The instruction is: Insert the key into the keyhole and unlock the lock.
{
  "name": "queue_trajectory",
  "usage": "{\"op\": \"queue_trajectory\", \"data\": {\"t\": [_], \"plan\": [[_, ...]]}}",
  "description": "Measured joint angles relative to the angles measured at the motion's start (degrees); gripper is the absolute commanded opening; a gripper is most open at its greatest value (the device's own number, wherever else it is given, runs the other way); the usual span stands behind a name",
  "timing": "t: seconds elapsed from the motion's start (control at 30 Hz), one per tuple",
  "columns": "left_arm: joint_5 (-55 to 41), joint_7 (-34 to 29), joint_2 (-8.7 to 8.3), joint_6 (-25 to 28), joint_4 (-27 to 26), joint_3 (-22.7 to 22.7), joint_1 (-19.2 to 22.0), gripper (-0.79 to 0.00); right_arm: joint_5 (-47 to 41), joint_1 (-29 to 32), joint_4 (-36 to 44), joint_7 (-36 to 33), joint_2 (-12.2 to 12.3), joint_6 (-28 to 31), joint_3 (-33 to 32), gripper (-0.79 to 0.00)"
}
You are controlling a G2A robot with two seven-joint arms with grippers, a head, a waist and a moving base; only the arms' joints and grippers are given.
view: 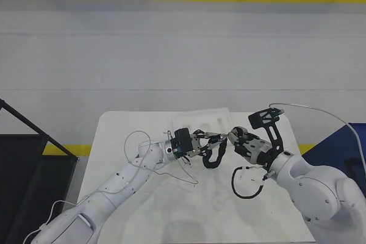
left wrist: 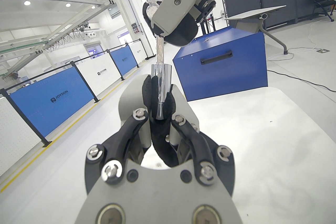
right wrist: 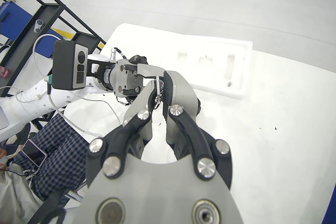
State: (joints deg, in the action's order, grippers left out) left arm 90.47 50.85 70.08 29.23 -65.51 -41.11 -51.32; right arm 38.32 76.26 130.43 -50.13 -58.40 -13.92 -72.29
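The left gripper (left wrist: pixel 159 89) is clamping the chrome barrel of the cable lock (left wrist: pixel 162 83) tightly between its pads. It is holding the lock in the air above the middle of the tabletop (view: pixel 128 134), with the black cable (view: pixel 211 160) dangling beneath. The right gripper (right wrist: pixel 158 87) is pinching the bow of the key (left wrist: pixel 159 51), and the blade is meeting the keyhole at the barrel's end. How deep the blade is sitting cannot be told.

The main risk, as I judge it, is turning too soon, because a partly seated blade would be binding and twisting in the pads. A slight tilt between blade and barrel could be jamming the key, or levering the smooth barrel out of the left grip. The hanging cable could also be tugging the lock off line.
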Motion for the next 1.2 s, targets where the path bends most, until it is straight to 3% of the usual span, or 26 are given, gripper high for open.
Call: {"op": "queue_trajectory", "data": {"t": [1.07,1.1,1.13,1.17,1.2], "plan": [[2.1,-1.0,0.60,0.7,-0.7,-2.0,-1.1,-0.785,3.2,-1.5,-1.2,-3.0,-0.7,-1.2,2.1,-0.785],[2.1,-1.0,0.62,0.7,-0.7,-2.1,-1.1,-0.785,3.3,-1.6,-1.2,-3.1,-0.7,-1.3,2.2,-0.671],[2.1,-1.0,0.64,0.8,-0.7,-2.1,-1.1,-0.785,3.4,-1.7,-1.2,-3.3,-0.7,-1.4,2.2,-0.431],[2.1,-1.1,0.66,0.8,-0.7,-2.2,-1.1,-0.785,3.4,-1.8,-1.3,-3.4,-0.7,-1.4,2.3,0.000],[2.1,-1.1,0.68,0.9,-0.7,-2.2,-1.1,-0.785,3.4,-1.8,-1.3,-3.6,-0.8,-1.4,2.4,0.000]]}}
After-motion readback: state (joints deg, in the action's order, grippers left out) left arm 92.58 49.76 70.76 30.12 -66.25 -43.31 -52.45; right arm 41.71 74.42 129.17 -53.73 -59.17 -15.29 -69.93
